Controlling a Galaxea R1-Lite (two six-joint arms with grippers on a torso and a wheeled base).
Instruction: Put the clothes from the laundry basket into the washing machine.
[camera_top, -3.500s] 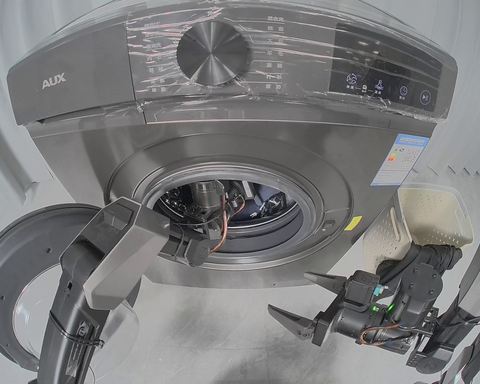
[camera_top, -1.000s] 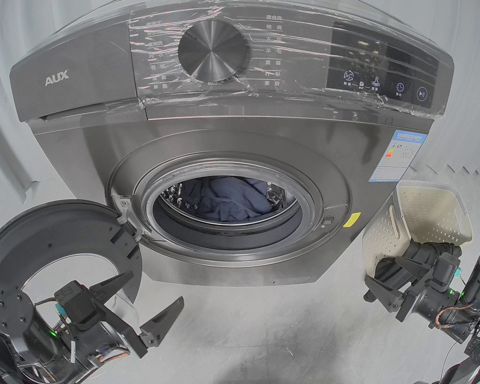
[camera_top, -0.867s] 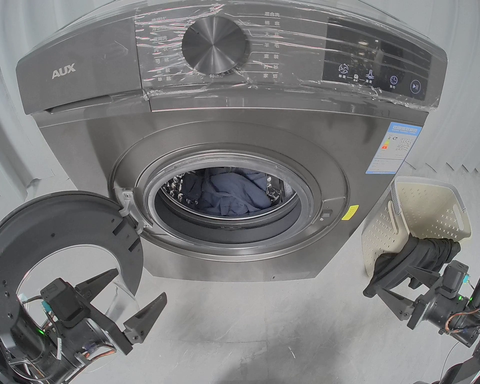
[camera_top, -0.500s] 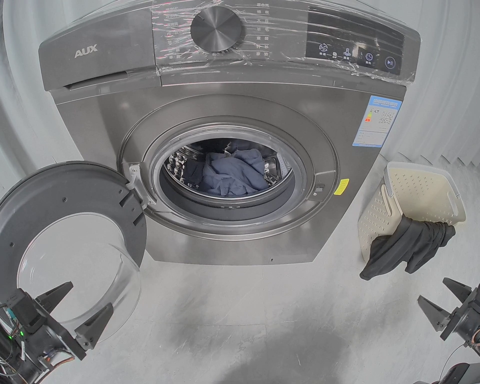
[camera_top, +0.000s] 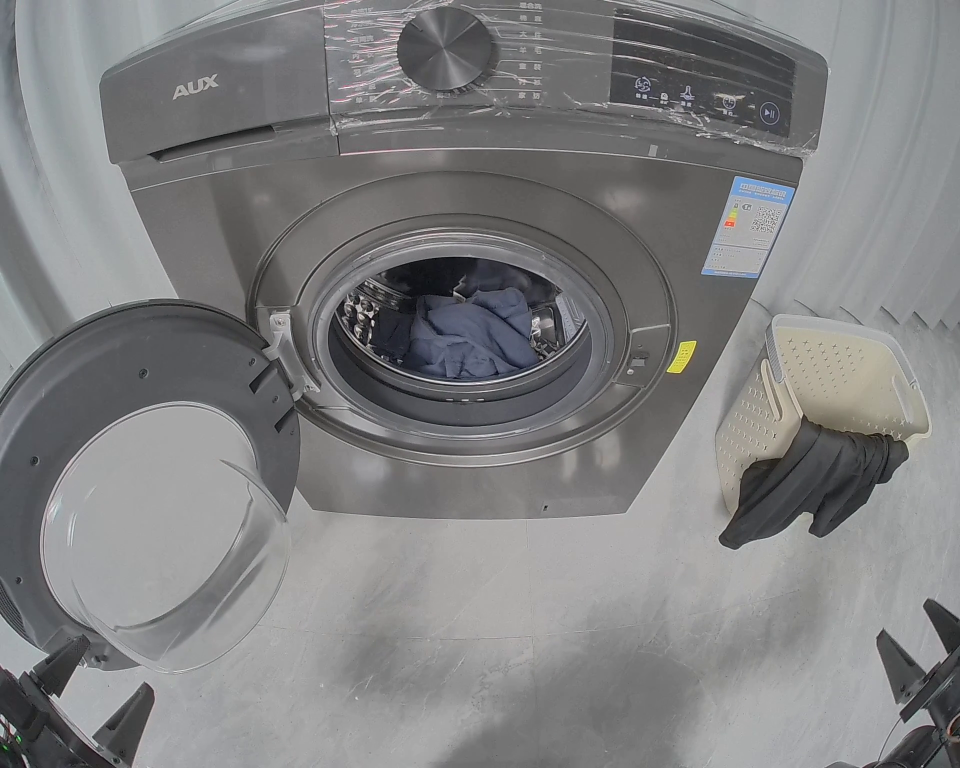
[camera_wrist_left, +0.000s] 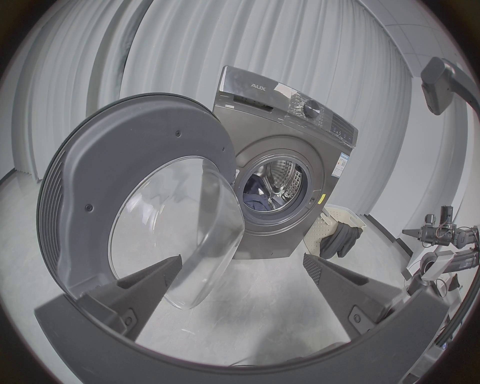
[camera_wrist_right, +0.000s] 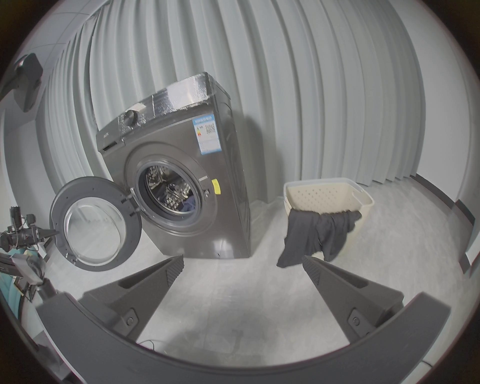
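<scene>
Left claw (camera_top: 110, 665) and right claw (camera_top: 905, 620) half beyond the head view's lower edge.

The pale grey floor (camera_top: 520, 620) is laid in large, faintly marbled slabs with thin seams between them. A pale pleated curtain (camera_top: 880, 200) hangs in long vertical folds down to the floor, closing off the back. In the right wrist view, a dark skirting strip (camera_wrist_right: 440, 193) runs along the foot of a plain light wall (camera_wrist_right: 442, 75) beside the curtain's end.

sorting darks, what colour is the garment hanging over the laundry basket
The garment is black; right wrist view shows it best.
</scene>
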